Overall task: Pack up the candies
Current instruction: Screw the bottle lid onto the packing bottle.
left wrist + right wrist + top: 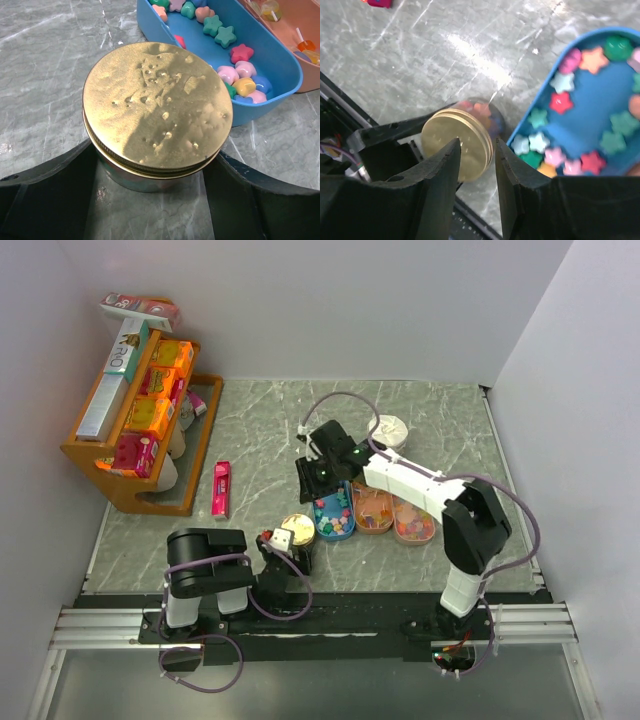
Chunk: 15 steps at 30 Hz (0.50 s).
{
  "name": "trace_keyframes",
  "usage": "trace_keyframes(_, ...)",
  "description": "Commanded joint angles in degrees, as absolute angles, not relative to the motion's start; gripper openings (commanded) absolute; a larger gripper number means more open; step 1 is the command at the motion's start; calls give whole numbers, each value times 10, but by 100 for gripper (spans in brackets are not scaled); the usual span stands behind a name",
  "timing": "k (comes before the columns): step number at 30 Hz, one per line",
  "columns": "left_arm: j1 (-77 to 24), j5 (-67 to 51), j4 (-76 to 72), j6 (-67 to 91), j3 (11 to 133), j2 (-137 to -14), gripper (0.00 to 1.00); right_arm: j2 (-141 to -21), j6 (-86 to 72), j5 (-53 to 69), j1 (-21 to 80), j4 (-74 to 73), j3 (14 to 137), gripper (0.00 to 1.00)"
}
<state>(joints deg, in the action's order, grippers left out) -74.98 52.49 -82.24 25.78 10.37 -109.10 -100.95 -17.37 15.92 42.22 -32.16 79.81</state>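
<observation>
Marble table (260, 420): multicoloured star candies (225, 36) in blue tray (295, 75); left gripper (284, 546) clasps jar (155, 105), right gripper (477, 146) narrow.

No legible txt, box (125, 347) print blurred

Taking the jar (297, 530) as centre in the top view, bare table runs from 9 to 12 o'clock. The packet (221, 488) lies at 10 o'clock, well apart, with the rack (150, 502) farther out that way. At 1 o'clock the blue tray (265, 107) stands just beside the jar. The right gripper (475, 150), fingers a little parted, hangs above the tray's far end. Two more trays (372, 532) fill 2 to 3 o'clock. The left gripper (155, 165) closes off 6 o'clock, a finger against each side of the jar. Nothing covers the lid.
</observation>
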Motion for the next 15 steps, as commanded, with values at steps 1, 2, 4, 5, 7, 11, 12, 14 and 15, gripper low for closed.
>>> trace_keyframes(1, -764, 475, -725, 315, 92, -1125, 56, -1048, -141, 199, 421, -310, 816, 42)
trace_keyframes(2, -764, 475, -726, 316, 91, -1127, 56, -1060, -141, 203, 421, -315, 817, 42)
trace_keyframes(4, -765, 474, -733, 316, 91, -1132, 56, -1068, -139, 208, 421, -321, 817, 42)
trace_keyframes(5, -765, 474, -732, 316, 91, -1133, 56, -1068, -140, 212, 421, -316, 814, 42)
trace_keyframes(7, -765, 474, -726, 319, 93, -1135, 56, -1068, -139, 215, 421, -314, 802, 41)
trace_keyframes(11, -765, 476, -715, 320, 97, -1131, 56, -1062, -134, 229, 420, -302, 778, 37)
trace_keyframes(12, -765, 476, -714, 320, 98, -1129, 56, -1061, -135, 232, 421, -300, 768, 36)
trace_keyframes(14, -765, 477, -702, 321, 101, -1128, 56, -1059, -135, 240, 421, -298, 759, 29)
trace_keyframes(15, -765, 477, -700, 323, 101, -1126, 56, -1057, -134, 246, 421, -298, 750, 25)
